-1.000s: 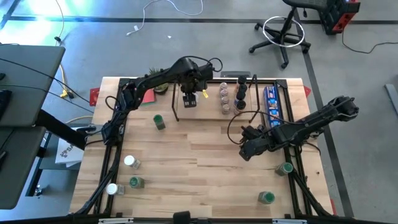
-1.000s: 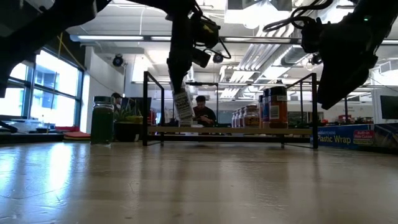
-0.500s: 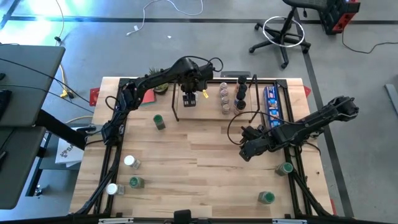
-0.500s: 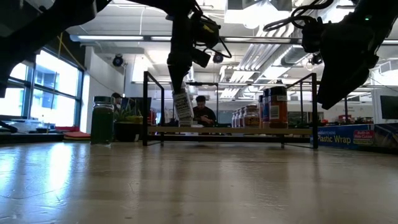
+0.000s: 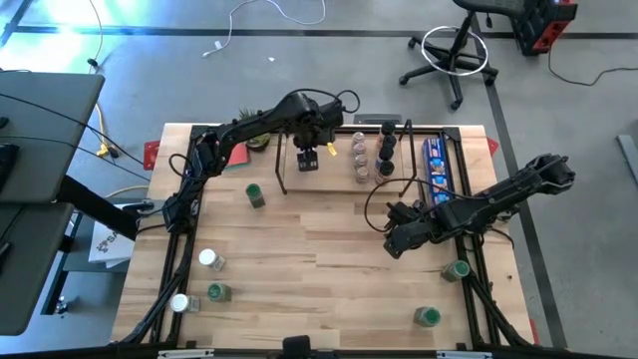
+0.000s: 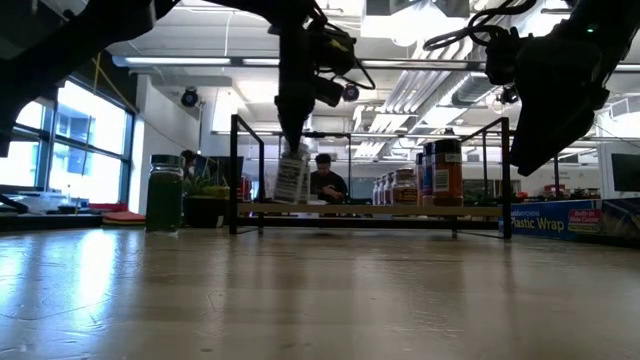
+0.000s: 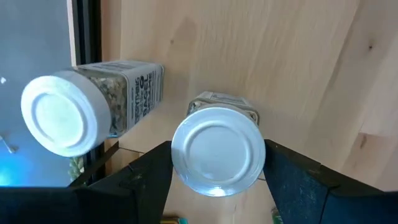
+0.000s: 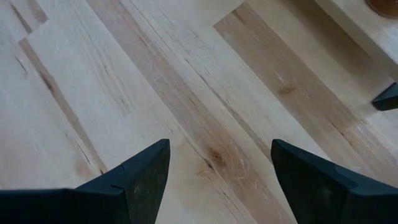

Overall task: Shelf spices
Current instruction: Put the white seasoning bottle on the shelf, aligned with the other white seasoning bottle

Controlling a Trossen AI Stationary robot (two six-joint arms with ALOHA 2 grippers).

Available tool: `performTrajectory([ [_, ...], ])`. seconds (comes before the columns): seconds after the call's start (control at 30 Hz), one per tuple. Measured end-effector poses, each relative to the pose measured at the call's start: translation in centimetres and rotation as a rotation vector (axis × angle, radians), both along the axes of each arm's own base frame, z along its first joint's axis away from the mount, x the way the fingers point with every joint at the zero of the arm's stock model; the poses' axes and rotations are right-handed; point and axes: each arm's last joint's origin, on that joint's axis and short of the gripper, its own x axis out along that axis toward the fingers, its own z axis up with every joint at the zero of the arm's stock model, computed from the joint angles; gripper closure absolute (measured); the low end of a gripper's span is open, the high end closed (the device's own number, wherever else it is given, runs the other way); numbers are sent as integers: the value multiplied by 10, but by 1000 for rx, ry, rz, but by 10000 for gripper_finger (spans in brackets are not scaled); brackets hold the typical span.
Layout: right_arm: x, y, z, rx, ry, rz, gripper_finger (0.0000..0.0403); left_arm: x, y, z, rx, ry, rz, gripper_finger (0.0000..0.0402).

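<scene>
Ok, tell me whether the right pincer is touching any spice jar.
Apart. The right wrist view shows the right pincer open over bare tabletop, with nothing between its fingers.

The counter (image 5: 329,249) is evenly lit from overhead in the high view, with only soft, short shadows beside the jars on it. A blue-white glare patch marks the floor beyond the counter's far-left corner. In the low view, ceiling strip lights (image 6: 400,70) and a bright window (image 6: 60,140) left of the shelf (image 6: 370,208) backlight the scene; both arms read as near-black silhouettes. The counter surface nearest that camera is blurred. The wrist views are bright and sharp.
</scene>
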Motion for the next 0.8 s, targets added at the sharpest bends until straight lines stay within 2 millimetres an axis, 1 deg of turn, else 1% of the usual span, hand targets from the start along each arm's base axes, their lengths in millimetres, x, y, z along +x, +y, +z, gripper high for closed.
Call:
performTrajectory([
  [0.2,0,0,0,0,0,0,128,3,2,0,21,-26,-43,181],
  [0.33,0,0,0,0,0,0,128,4,4,1,49,-32,-39,186],
  [0.8,0,0,0,1,0,0,128,-4,21,1,48,-37,38,162],
])
